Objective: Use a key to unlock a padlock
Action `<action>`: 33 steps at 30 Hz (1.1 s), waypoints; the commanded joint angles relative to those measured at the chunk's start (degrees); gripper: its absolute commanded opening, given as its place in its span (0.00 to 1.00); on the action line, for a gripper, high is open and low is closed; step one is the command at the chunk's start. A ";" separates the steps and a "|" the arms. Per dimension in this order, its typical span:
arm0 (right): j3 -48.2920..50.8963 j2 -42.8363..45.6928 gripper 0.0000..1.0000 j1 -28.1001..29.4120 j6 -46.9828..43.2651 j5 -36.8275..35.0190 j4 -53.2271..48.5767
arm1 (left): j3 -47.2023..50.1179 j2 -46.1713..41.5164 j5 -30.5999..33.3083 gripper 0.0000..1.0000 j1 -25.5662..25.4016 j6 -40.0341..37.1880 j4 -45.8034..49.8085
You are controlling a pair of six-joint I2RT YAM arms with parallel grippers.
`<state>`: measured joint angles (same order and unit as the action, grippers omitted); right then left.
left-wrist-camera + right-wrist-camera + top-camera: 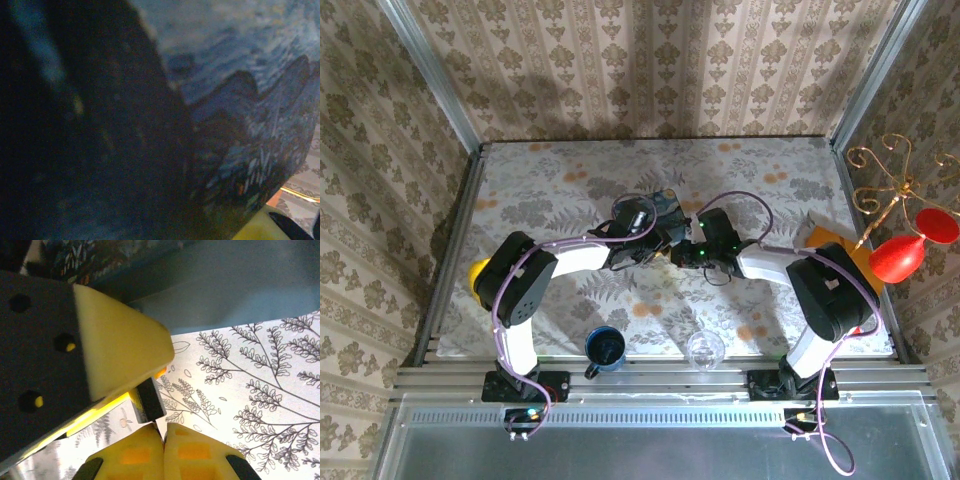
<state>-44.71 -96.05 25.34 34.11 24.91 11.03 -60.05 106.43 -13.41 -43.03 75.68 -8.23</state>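
Surface (770, 180): floral print, patterned wallpaper (650, 70) around.
Right pincer (164, 440): fingertips (135, 455) pressed together, tips just below the padlock (149, 402).
Left pincer (145, 385): apparently clamped on padlock, which juts from between its pads (120, 350).
Blue tin (240, 65): just beyond left pincer, blurred.
Mug (607, 348), glass (705, 348): well behind both pincers, at the surface's near edge.

Painted tin (240, 75), smooth printed tablecloth (260, 390), matt metal rail (660, 382), clear glassy cup (705, 350)
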 commanded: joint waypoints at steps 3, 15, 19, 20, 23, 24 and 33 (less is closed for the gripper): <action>2.53 -2.20 0.00 -3.81 12.40 9.31 13.74 | 0.25 -1.75 -4.52 0.00 -0.59 1.49 -1.82; 5.08 -8.05 0.00 -7.45 28.97 16.29 29.00 | 1.13 -1.67 -4.87 0.00 -0.47 2.28 -3.54; 6.79 -12.71 0.00 -8.59 38.31 18.38 41.62 | 1.52 -1.67 -4.96 0.00 -0.39 2.54 -4.22; 7.11 -13.91 0.00 -8.80 40.64 18.66 44.65 | 1.60 -1.68 -4.96 0.00 -0.39 2.62 -4.37; 7.77 -18.02 0.00 -9.13 47.65 19.23 55.29 | 1.86 -1.75 -4.97 0.00 -0.29 2.56 -4.77; 7.86 -19.43 0.00 -9.24 49.94 19.23 58.57 | 1.97 -1.80 -5.01 0.00 -0.30 2.71 -4.95; 7.46 -22.75 0.00 -9.43 56.72 18.51 64.03 | 2.75 -2.02 -5.00 0.00 -0.13 3.12 -6.62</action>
<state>-36.40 -118.08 17.08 86.00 49.93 70.67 -58.08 106.43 -11.55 -41.34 77.80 -13.63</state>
